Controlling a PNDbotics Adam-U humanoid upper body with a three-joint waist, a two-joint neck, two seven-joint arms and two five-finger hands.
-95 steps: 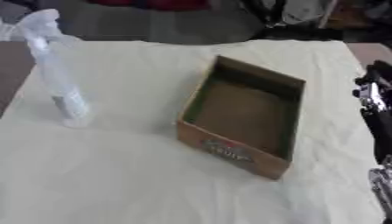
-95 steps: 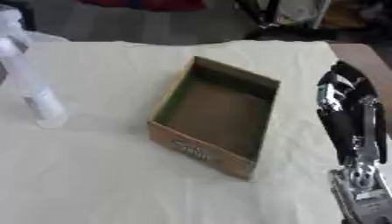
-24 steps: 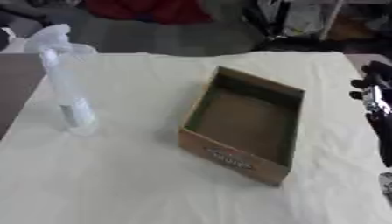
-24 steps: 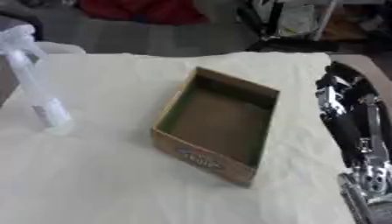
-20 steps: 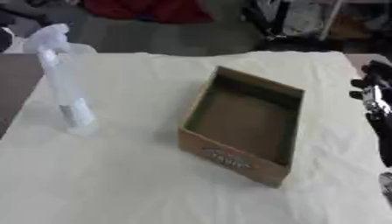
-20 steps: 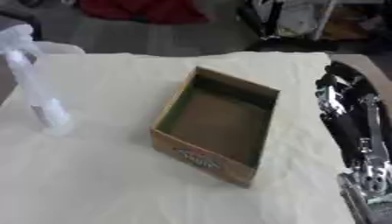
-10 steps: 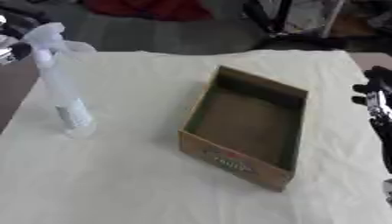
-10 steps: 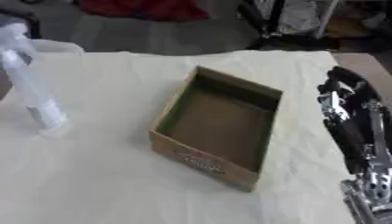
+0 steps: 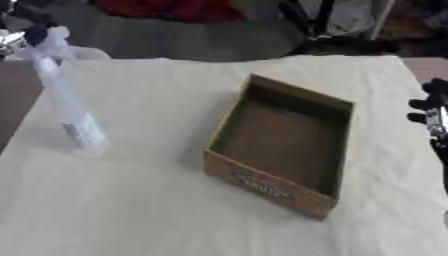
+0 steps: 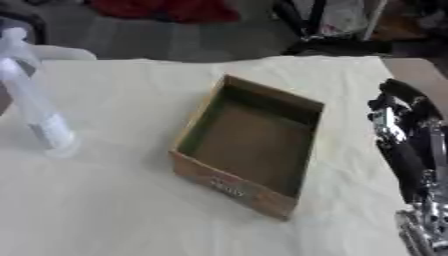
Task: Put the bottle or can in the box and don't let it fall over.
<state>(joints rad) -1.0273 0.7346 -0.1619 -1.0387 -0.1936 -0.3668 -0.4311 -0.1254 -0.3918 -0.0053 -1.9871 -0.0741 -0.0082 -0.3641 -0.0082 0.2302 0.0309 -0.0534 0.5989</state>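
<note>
A table (image 9: 157,210) draped in one pale cloth fills most of both views. On it sits one cardboard box (image 9: 282,144), open at the top, set askew with a printed label on its near short wall; nothing lies inside it. One clear spray bottle (image 9: 68,107) stands upright on the cloth to the left, well apart from the box, its trigger head at the top and a small dark label low on its body.

The right eye view shows much more of the robot's right arm: a long black and silver forearm along the right edge, ending in the right hand (image 10: 395,114), which points up the table beside the box without touching it. Its fingers look bent and hold nothing, though blur makes their outline hard to follow. In the left eye view only a few dark fingertips of that hand show at the right edge, the rest cut off.

The left eye view alone catches the left hand (image 9: 19,31) in the upper left corner, dark with a silver part, just beside the bottle's head. It is cut off by the frame, and whether its fingers are spread or curled, or touch the bottle, cannot be told.
</note>
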